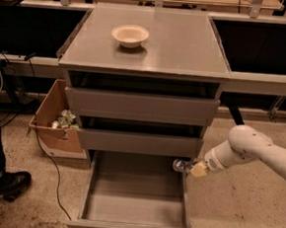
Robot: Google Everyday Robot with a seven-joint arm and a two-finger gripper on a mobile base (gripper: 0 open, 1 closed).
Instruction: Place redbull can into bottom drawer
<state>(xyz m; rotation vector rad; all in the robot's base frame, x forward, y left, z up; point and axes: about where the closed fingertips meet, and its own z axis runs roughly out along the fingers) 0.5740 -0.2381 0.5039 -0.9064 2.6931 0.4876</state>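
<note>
The bottom drawer [135, 193] is pulled fully out toward me, with a plain grey inside and nothing in it. My gripper [187, 166] reaches in from the right on a white arm [249, 149]. It is shut on the redbull can [179, 164], a small silvery can held sideways. The can hangs just above the drawer's right wall near its back corner, below the middle drawer's front.
A cream bowl [130, 36] sits on the cabinet top [187, 50]. The two upper drawers [141, 106] stand slightly out. A cardboard box [55, 124] with trash is on the floor at left, with a cable [50, 163] and a person's shoe [6, 184].
</note>
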